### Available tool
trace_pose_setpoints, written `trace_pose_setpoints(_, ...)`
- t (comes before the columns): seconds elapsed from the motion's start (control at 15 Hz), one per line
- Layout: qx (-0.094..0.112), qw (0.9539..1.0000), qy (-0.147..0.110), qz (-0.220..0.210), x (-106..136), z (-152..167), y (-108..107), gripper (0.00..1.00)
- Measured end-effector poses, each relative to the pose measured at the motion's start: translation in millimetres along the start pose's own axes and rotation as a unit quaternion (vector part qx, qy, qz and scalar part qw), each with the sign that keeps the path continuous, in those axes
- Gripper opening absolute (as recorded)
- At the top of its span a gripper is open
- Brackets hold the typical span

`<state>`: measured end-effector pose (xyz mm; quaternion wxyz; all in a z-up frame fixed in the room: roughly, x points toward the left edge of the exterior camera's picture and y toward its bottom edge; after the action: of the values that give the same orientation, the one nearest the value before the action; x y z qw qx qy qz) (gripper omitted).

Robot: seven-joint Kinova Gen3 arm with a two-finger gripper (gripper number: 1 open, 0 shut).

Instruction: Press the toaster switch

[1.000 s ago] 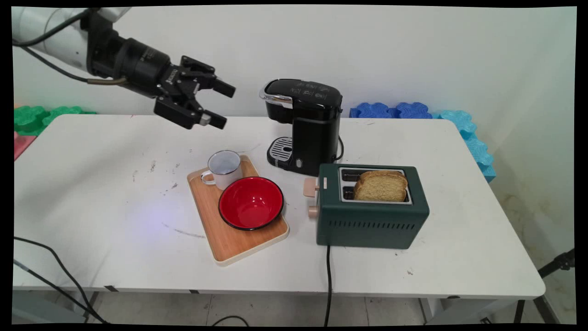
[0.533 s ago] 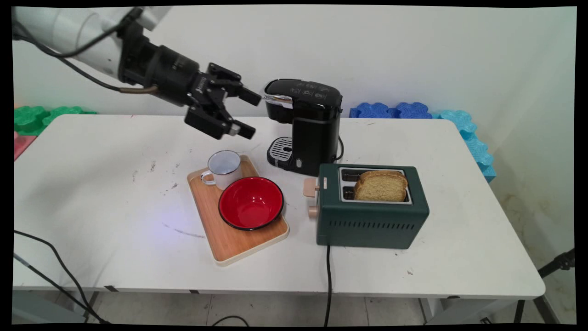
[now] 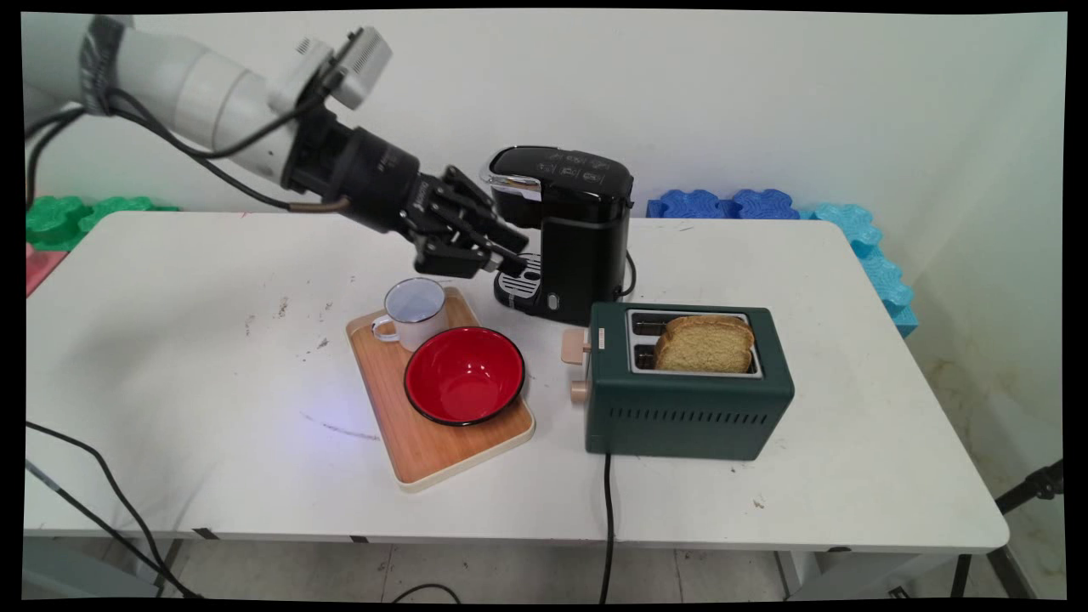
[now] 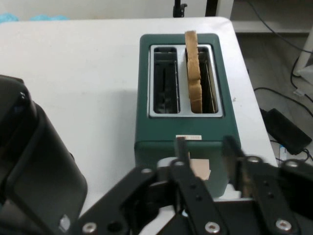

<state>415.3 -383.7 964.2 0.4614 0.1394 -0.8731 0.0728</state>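
My gripper (image 3: pixel 510 255) hangs closed, low over the table, just left of the black coffee machine (image 3: pixel 578 221) and in front of its drip tray. It holds nothing. Below it and to the left, a white enamel mug (image 3: pixel 415 310) stands on a wooden tray (image 3: pixel 425 459) beside a red bowl (image 3: pixel 463 374). In the hand view the gripper (image 4: pixel 205 147) looks at the green toaster (image 4: pixel 161 132), whose right slot holds a slice of toast (image 4: pixel 194 73). The toaster's beige lever (image 4: pixel 199 169) shows between the fingers. The coffee machine (image 4: pixel 29 171) fills the left of that view.
The green toaster (image 3: pixel 688 408) with its toast (image 3: pixel 705 344) stands right of the tray, and its black cord (image 3: pixel 607 527) drops over the front edge. Blue foam mats (image 3: pixel 739 204) and green ones (image 3: pixel 68 212) lie behind the table. Loose cables hang at the lower left.
The arm has swung right and downward, from above the table's back left to just beside the coffee machine. The hand has also rotated. Nothing on the table has moved.
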Motion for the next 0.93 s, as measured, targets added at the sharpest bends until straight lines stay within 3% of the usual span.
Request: trace_pose_setpoints(0.93,-0.013,0.9995,-0.025,-0.016,-33.8,61.4,-2.3,0.00)
